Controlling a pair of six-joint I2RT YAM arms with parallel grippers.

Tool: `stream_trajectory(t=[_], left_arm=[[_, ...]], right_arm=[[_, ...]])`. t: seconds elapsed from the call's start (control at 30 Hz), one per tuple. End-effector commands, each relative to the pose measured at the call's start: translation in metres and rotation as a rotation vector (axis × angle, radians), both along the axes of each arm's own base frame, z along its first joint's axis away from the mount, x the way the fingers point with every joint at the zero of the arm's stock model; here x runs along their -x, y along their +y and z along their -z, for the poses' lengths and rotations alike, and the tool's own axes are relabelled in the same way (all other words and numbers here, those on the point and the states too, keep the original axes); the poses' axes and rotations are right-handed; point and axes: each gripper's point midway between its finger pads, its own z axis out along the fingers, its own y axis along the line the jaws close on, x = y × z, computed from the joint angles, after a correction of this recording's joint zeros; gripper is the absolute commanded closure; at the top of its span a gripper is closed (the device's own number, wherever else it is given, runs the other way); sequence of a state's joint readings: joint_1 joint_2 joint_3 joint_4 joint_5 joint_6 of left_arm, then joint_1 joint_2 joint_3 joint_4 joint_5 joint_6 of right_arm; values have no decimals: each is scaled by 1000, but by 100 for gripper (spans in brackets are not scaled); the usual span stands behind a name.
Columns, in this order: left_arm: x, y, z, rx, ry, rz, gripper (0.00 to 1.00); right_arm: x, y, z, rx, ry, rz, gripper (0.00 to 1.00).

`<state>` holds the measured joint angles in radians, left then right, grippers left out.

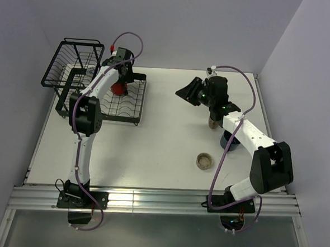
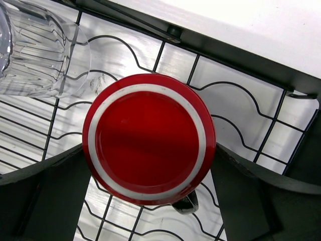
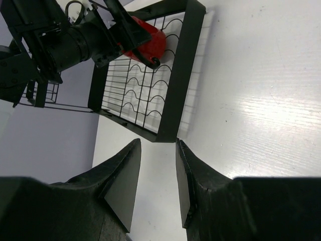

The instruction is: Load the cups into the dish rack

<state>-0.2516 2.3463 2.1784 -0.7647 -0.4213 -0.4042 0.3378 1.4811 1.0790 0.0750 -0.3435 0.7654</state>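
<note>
The red mug (image 2: 149,138) stands upside down on the flat wire tray of the dish rack (image 2: 235,60). My left gripper (image 2: 149,150) is open, with a finger on either side of the mug. A clear glass (image 2: 35,55) stands upside down on the tray beside the mug. In the top view the left gripper (image 1: 122,76) is over the red mug (image 1: 119,89). My right gripper (image 1: 190,92) hangs open and empty above mid-table. Under the right arm stand a tan cup (image 1: 212,124) and a dark blue mug (image 1: 229,142), both partly hidden. A low beige cup (image 1: 203,160) sits nearer the front.
The rack's taller wire basket (image 1: 73,62) stands at the far left against the wall. In the right wrist view, the rack's black frame (image 3: 186,70) lies just beyond the fingers (image 3: 123,181). Walls close in the table on the left, back and right.
</note>
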Motion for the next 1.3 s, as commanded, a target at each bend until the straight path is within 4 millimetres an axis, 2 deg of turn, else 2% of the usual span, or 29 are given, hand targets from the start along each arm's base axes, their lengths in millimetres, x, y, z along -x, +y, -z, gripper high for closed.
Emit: stream_trajectory(t=[0.0,0.23,0.57,0.87,1.1,1.27], left_arm=[[-7,3,-23,-6,-68,-8,1],[-6,4,-28,-2,-89,-20,1],[1,-1,-58,-4,-156,-21,1],[5,0,-55,-26,-161,-32,1],[0,5,-64,-49,-195,-61,1],[-1,0,-74,-15,-259,-28,1]], right_arm=[[-8,3,-17,9,-47,4,58],[-8,3,-20,16,-54,2,58],[-6,6,-18,20,-54,-8,58],[-4,8,-17,23,-59,-24,58],[-3,9,-16,23,-60,-33,57],[-1,12,-18,26,-69,-45,57]])
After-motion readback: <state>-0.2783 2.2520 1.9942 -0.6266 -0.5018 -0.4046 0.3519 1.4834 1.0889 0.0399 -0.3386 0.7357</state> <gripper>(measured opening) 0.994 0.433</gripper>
